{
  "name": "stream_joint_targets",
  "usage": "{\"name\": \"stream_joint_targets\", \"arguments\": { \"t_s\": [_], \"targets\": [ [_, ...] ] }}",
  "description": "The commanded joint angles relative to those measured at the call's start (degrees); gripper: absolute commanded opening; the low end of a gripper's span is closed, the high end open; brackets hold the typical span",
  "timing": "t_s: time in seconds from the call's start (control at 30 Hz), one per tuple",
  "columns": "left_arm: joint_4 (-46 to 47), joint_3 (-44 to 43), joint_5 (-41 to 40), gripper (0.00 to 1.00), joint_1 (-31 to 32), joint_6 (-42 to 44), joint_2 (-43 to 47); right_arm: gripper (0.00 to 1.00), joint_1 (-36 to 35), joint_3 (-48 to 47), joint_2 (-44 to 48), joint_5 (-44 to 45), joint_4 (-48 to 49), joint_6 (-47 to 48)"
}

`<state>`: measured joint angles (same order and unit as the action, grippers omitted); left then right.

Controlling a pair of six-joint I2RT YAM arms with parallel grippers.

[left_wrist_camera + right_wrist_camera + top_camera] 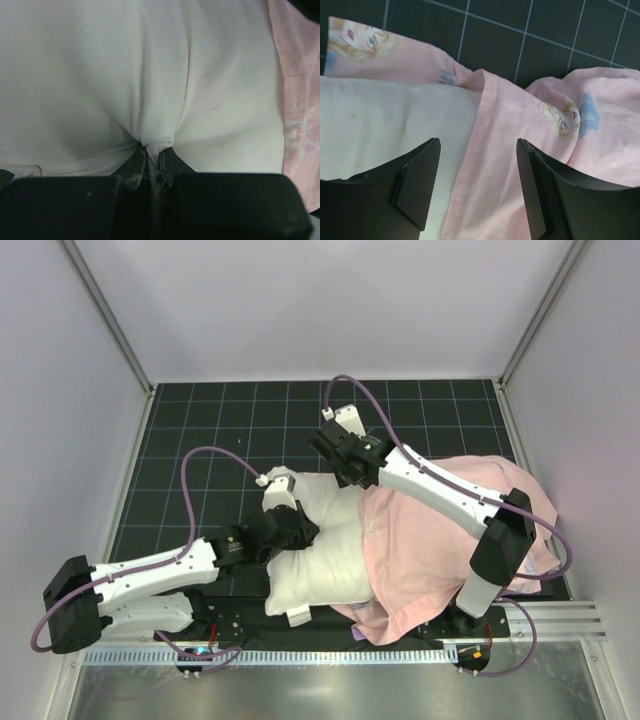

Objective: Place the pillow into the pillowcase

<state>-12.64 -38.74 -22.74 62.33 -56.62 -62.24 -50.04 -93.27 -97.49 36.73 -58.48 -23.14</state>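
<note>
Nearest the bases, the left gripper [151, 156] was clamped tight on a pinch of the pillow [318, 545] near its middle. The pillow's right part seemed to sit inside the pillowcase [440, 535], whose pale pink fabric draped over it and spread rightward. Farther back, the right gripper [479, 145] hung with its 2 jaws spread apart over the pillowcase hem beside the pillow, holding nothing. Beyond lay the black gridded mat [230, 420].

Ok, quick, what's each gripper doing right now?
Left gripper: closed, pinching a fold of the plump white stuffed pillow.
Right gripper: open, holding nothing, over the thin pink princess-print fabric pillowcase.
</note>
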Motion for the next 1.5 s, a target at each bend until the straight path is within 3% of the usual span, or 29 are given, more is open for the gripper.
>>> {"name": "stream_joint_targets", "arguments": {
  "t_s": [0.0, 0.17, 0.27, 0.3, 0.43, 0.47, 0.6, 0.7, 0.77, 0.87, 1.07, 1.17, 1.27, 1.47],
  "targets": [
    [0.43, 1.04, 1.47, 0.02, 1.39, -1.39, -0.87, 0.69, -0.49, 2.74, 3.10, 2.82, -1.91, -1.30],
    [0.43, 1.47, 1.03, 0.02, 1.66, -1.47, 0.80, 0.67, -0.58, 7.05, 2.93, 6.49, -4.71, -3.31],
    [0.43, 1.74, 0.68, 0.02, 1.83, -1.39, 1.59, 0.59, -0.32, 6.35, 1.61, 10.29, -6.82, -4.64],
    [0.43, 1.74, 0.59, 0.02, 1.84, -1.39, 1.68, 0.54, -0.23, 6.09, 1.17, 10.55, -6.91, -4.55],
    [0.43, 1.48, 0.24, 0.02, 1.92, -0.95, 1.59, 0.07, 0.03, 2.15, 0.11, 10.47, -6.91, -3.76],
    [0.43, 1.30, 0.16, 0.02, 1.92, -0.69, 1.42, 0.04, 0.03, 1.44, 0.28, 9.25, -5.52, -2.98],
    [2.00, -0.10, 0.15, 0.02, 1.92, 1.33, -0.07, 0.04, 0.03, 0.64, 3.88, 0.03, 5.37, 3.26],
    [5.60, -1.68, 0.50, 0.01, 1.92, 3.87, -1.13, 0.04, 0.12, -0.76, 5.38, -12.35, 12.76, 5.20],
    [8.32, -3.88, 0.51, 0.01, 1.92, 5.72, -2.10, 0.04, 0.03, -4.71, 3.64, -20.51, 13.83, 4.94],
    [8.25, -9.49, 0.06, 0.01, 0.79, 9.33, -4.20, 0.04, -1.02, -11.56, 1.08, -26.08, 12.34, 4.33],
    [7.72, -19.95, 4.37, 0.00, -2.56, 10.65, -7.02, 0.04, -3.04, -21.49, 1.69, -31.28, 12.86, 2.92],
    [9.38, -20.93, 5.60, 0.00, -2.56, 10.04, -7.02, 0.04, -3.04, -27.91, 1.26, -31.28, 11.46, 2.48],
    [12.02, -19.80, 6.39, 0.00, -2.73, 9.16, -6.50, 0.04, -2.78, -31.53, 1.08, -30.75, 11.10, 1.60],
    [17.21, -9.88, 6.57, 0.00, -8.70, 4.43, -4.82, 0.04, -1.38, -28.81, 1.08, -30.23, 11.10, 1.25]
  ]
}}
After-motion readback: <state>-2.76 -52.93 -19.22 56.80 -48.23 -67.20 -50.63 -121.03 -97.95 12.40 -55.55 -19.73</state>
